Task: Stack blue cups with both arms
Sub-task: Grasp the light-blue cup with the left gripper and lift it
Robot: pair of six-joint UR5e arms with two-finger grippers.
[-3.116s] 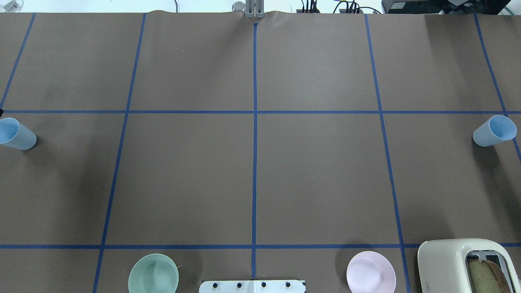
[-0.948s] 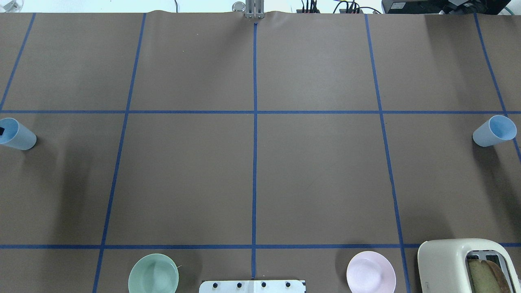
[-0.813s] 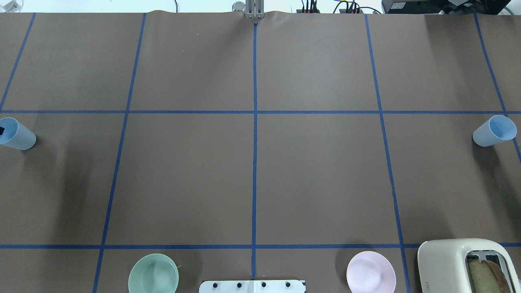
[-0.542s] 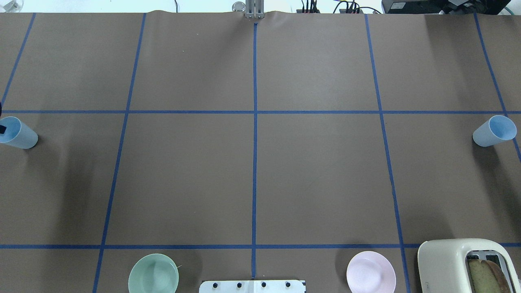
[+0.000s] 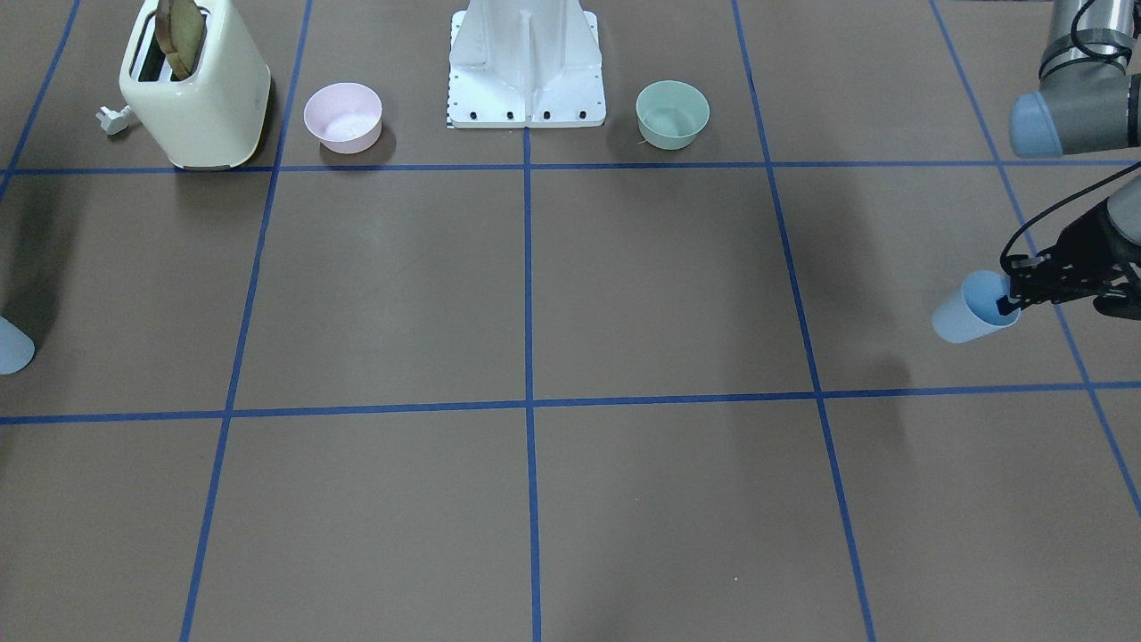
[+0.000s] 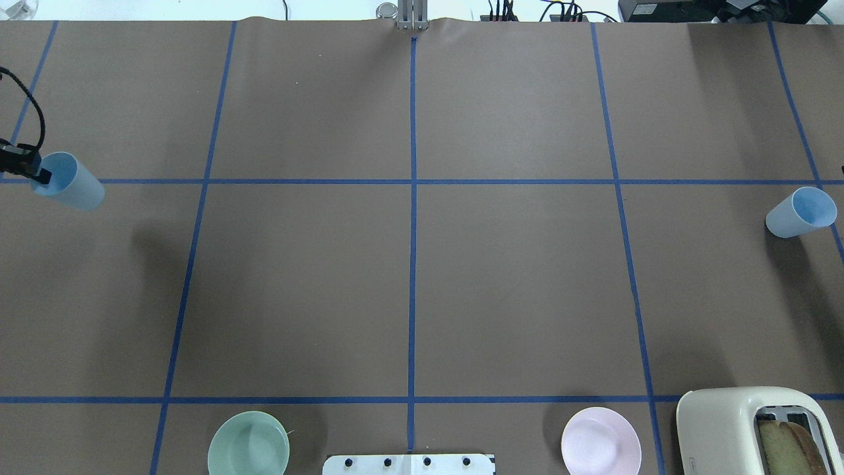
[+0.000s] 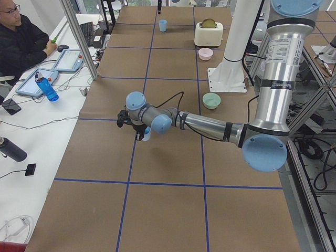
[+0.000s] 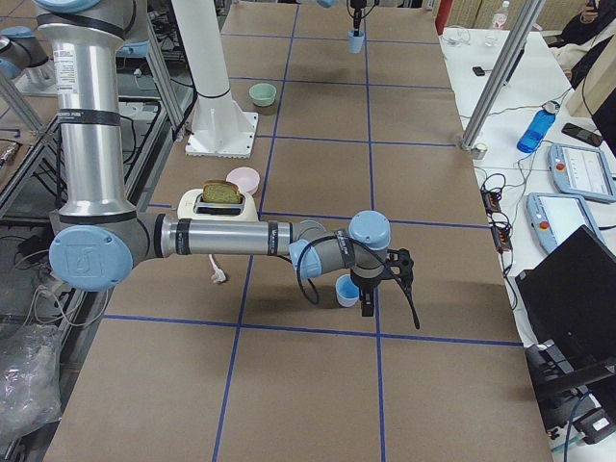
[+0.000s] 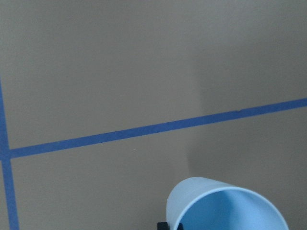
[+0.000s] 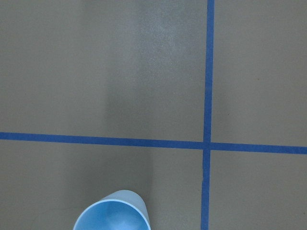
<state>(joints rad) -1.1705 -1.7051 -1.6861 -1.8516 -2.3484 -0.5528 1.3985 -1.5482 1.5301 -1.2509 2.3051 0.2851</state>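
My left gripper (image 6: 41, 177) is shut on the rim of one pale blue cup (image 6: 69, 190), with one finger inside it. It holds the cup tilted above the table at the left edge, also seen in the front view (image 5: 972, 309) and the left wrist view (image 9: 225, 206). The second blue cup (image 6: 800, 212) stands on the table at the far right. In the exterior right view my right gripper (image 8: 369, 294) hangs right beside this cup (image 8: 346, 290); I cannot tell whether it is open or shut. The right wrist view shows the cup's rim (image 10: 112, 215).
A cream toaster (image 6: 758, 429) holding bread stands at the near right. A pink bowl (image 6: 601, 441) and a mint-green bowl (image 6: 248, 443) flank the white mounting base (image 6: 409, 464). Blue tape lines grid the brown table. An operator (image 7: 23, 42) sits at a side desk.
My left gripper has come into the overhead view holding the left cup by its rim. The cup has risen off the table and moved away from the robot and inward. The right cup has not moved.
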